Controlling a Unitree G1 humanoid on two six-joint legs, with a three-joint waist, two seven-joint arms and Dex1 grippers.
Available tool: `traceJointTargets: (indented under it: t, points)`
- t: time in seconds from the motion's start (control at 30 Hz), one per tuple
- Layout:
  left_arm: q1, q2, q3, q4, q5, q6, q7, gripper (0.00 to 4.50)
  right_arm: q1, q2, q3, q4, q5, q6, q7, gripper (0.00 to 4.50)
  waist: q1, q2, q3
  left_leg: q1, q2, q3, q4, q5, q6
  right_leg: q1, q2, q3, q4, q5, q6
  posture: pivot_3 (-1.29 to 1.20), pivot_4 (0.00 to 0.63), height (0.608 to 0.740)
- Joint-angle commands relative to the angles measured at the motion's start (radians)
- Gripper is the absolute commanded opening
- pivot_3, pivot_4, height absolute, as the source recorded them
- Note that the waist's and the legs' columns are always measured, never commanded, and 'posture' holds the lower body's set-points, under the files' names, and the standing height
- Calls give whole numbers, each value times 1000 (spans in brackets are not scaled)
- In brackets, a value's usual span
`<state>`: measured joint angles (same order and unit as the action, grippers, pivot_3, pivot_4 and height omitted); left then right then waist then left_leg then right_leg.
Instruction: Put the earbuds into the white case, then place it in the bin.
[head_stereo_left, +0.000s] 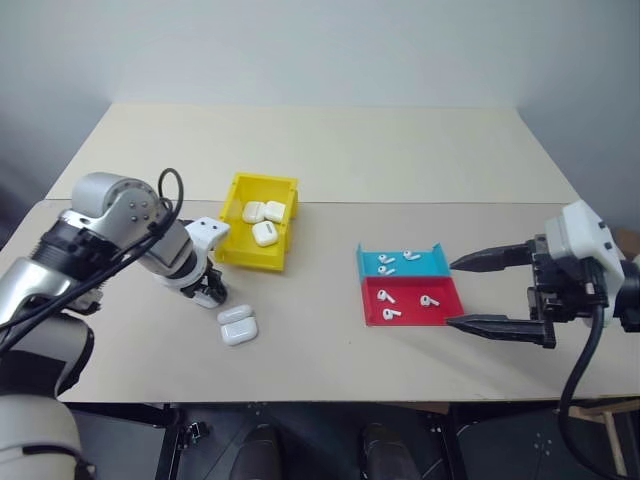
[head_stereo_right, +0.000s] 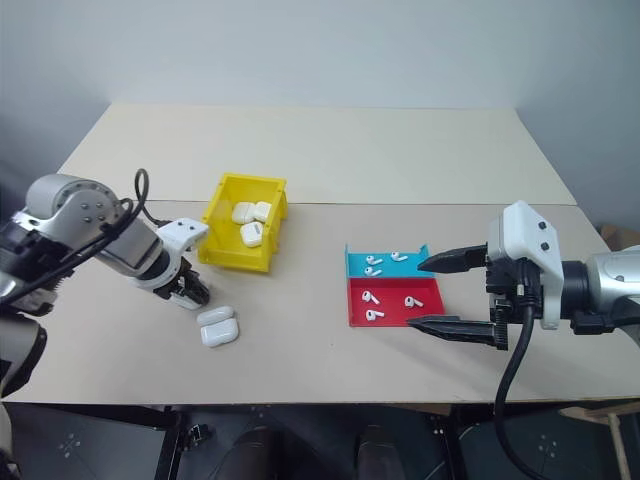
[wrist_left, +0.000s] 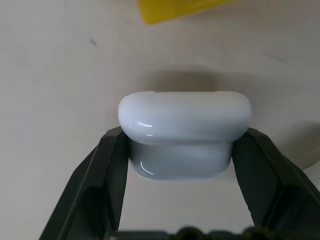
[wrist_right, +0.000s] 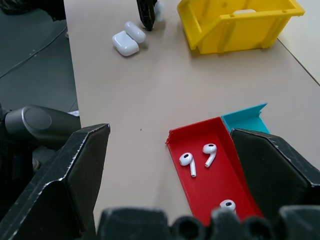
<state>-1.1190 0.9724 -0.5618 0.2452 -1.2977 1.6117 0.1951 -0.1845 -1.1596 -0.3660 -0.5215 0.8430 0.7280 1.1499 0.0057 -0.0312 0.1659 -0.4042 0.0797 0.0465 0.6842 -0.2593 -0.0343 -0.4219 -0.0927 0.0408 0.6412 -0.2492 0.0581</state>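
The bench (head_stereo_left: 330, 160) carries three containers. The yellow bin (head_stereo_left: 258, 255) stands left of centre and holds three closed white cases. To its right, the shallow red tray (head_stereo_left: 447, 306) holds three earbuds (head_stereo_left: 428, 299), and the shallow blue tray (head_stereo_left: 425, 268), touching the red tray's far edge, holds three more.

One further case lies open on the bench in front of the bin, its lid and body showing as two parts.

The left gripper (head_stereo_left: 211, 290) points steeply down at the bench, between the bin and this open case. The left wrist view shows its fingers (wrist_left: 102, 175) clenched on the sides of a white case (wrist_left: 184, 131), lid open, with a corner of the bin beyond; the head views hide this case behind the gripper.

The right gripper (head_stereo_left: 488, 291) hovers right of the trays, fingers released and spread wide. The right wrist view shows the red tray between its fingers.
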Motion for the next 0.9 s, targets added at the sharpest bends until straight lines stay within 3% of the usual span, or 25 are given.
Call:
traceJointTargets:
  t: [0.03,0.13,0.2,0.3,0.43,0.57,0.67,0.9]
  points:
    - [13,54,178,-146,59,-8,-42,2784,-10,13,-10,-12,-10,-29,-9,4500,4,0,0,0,0,0,0,0,0,0,0,0,0,0,0,0,150,740]
    - [79,113,326,-274,112,-78,-137,2784,-14,34,-4,-13,-21,-41,-19,4500,4,0,0,0,0,0,0,0,-1,0,0,0,0,0,0,0,150,740]
    - [194,143,459,-397,175,-239,-213,2784,-9,53,-2,-14,-35,-53,-30,4500,0,0,0,0,0,1,0,1,-2,0,0,0,0,0,0,0,150,740]
    - [377,125,664,-524,252,-508,-409,2784,-5,82,7,-19,-51,-69,-51,4500,4,0,0,3,0,2,-2,2,-4,1,-1,0,-1,0,0,0,150,740]
    - [455,57,784,-532,231,-665,-670,2784,-11,109,19,-33,-57,-81,-71,4500,14,0,0,2,0,2,-1,2,-3,2,-1,0,0,0,0,0,150,740]
    - [524,-24,795,-552,336,-891,-894,2784,-16,124,30,-40,-64,-90,-84,4500,13,1,0,3,0,2,-2,2,-3,2,-1,0,-1,0,0,0,150,740]
    - [554,-161,804,-528,391,-1114,-1063,2784,-24,131,46,-44,-78,-108,-91,4500,11,1,-1,3,0,2,-2,1,-3,2,-1,0,-1,0,0,0,150,740]
    - [507,-235,720,-423,380,-1196,-1465,2784,-76,136,102,-19,-116,-132,-93,4500,5,1,-1,2,0,2,-1,1,-1,2,0,0,-1,0,0,0,150,740]
